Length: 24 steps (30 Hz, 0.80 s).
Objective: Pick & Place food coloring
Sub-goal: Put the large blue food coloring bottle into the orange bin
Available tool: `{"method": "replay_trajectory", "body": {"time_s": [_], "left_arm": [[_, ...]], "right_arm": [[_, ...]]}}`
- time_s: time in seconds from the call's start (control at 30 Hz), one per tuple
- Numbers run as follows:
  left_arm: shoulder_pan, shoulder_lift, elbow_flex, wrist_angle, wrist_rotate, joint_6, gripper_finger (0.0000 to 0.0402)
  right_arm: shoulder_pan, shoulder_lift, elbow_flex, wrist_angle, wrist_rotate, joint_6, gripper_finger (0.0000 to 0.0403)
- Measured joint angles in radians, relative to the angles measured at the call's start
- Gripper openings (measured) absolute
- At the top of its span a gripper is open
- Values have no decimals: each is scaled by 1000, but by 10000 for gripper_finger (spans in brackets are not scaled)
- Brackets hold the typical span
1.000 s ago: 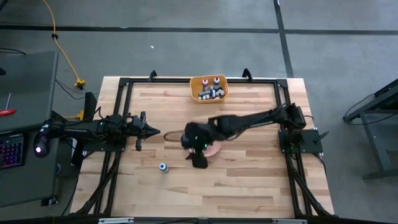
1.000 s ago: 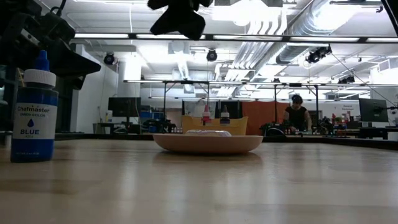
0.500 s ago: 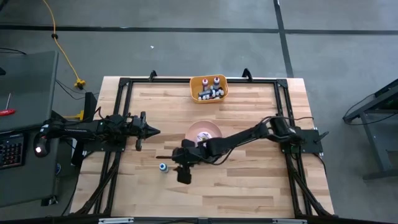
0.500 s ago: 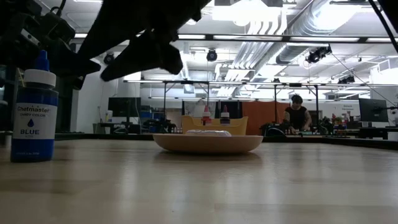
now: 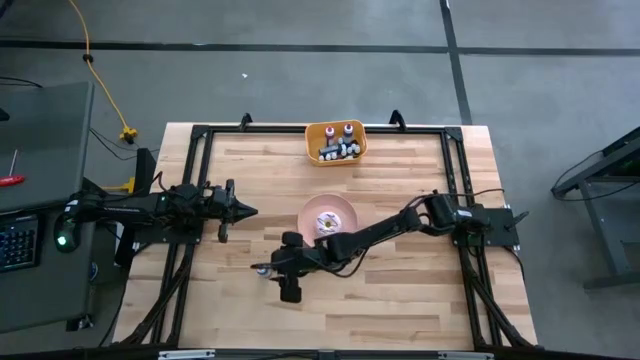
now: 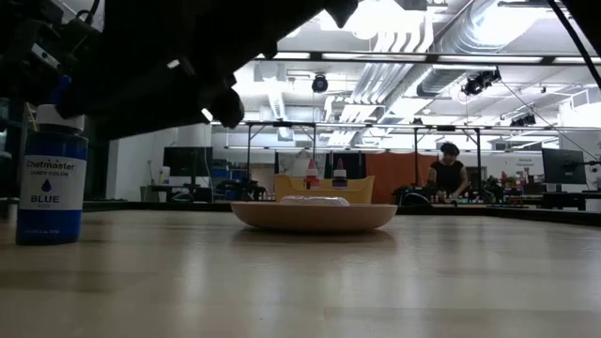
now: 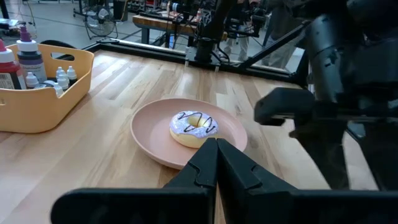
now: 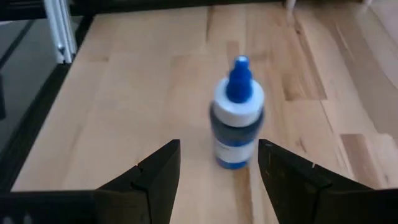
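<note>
Pale wooden planks made up the table [image 5: 400, 300], framed by a black rail, with grey floor on every side. Most of its near half lay bare, as did the strip along the right arm's side.

A blue food coloring bottle [image 8: 237, 116] stood upright on the boards, well in from any edge, with open wood around it. The right gripper [image 8: 217, 171] had reached across the table to it, its fingers [image 8: 155, 174] spread wide and still above the bottle, neither touching. From above, the bottle was almost hidden under that gripper [image 5: 272, 268]. In the low view the bottle [image 6: 52, 174] showed its blue label beneath the arm's dark bulk.

Just behind the outstretched right arm sat the pink plate [image 5: 344, 208] bearing a glazed doughnut [image 7: 194, 127], near the table's middle. The arm passed beside the plate's near rim.

At the far edge stood the orange bin [image 5: 336, 131] with more food coloring bottles [image 7: 25, 56] inside, well apart from the blue one.

The left gripper [image 5: 243, 210] waited at the left side, its fingers [image 7: 214, 165] pressed together and pointing toward the plate. Beyond the table a person [image 6: 448, 176] sat at a bench.
</note>
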Motion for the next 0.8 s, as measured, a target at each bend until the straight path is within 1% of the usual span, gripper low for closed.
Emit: {"method": "replay_trajectory", "body": {"time_s": [0.07, 0.2, 0.3, 0.47, 0.57, 0.63, 0.8], "left_arm": [[0, 0, 0, 0, 0, 0, 1], [0, 0, 0, 0, 0, 0, 1], [0, 0, 0, 0, 0, 0, 1], [0, 0, 0, 0, 0, 0, 1], [0, 0, 0, 0, 0, 0, 1], [0, 0, 0, 0, 0, 0, 1], [0, 0, 0, 0, 0, 0, 1]], "right_arm": [[2, 7, 0, 19, 6, -1, 205], [-1, 10, 0, 26, 69, -21, 205], [-5, 11, 0, 40, 91, -49, 205], [-4, 11, 0, 54, 87, -53, 205], [-4, 13, 0, 89, 64, -54, 205], [-4, 25, 2, 122, 62, -54, 205], [-5, 59, 15, 143, 47, -55, 205]]}}
